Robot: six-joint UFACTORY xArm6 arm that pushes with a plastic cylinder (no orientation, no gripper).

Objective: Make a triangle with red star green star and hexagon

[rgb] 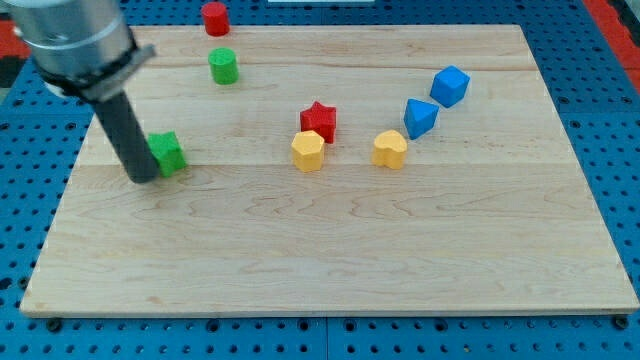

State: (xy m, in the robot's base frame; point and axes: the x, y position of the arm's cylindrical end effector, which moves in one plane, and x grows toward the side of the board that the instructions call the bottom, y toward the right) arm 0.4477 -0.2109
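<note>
The red star (319,120) lies near the board's middle. The yellow hexagon (308,151) sits just below it, touching or nearly touching. The green star (167,153) lies at the view's left. My tip (142,178) stands against the green star's left side, partly hiding it. The dark rod rises from there to the view's top left.
A red cylinder (215,18) sits at the top edge of the wooden board (330,250), with a green cylinder (223,66) below it. A yellow heart (390,149), a blue triangular block (419,117) and a blue cube (450,86) lie right of centre.
</note>
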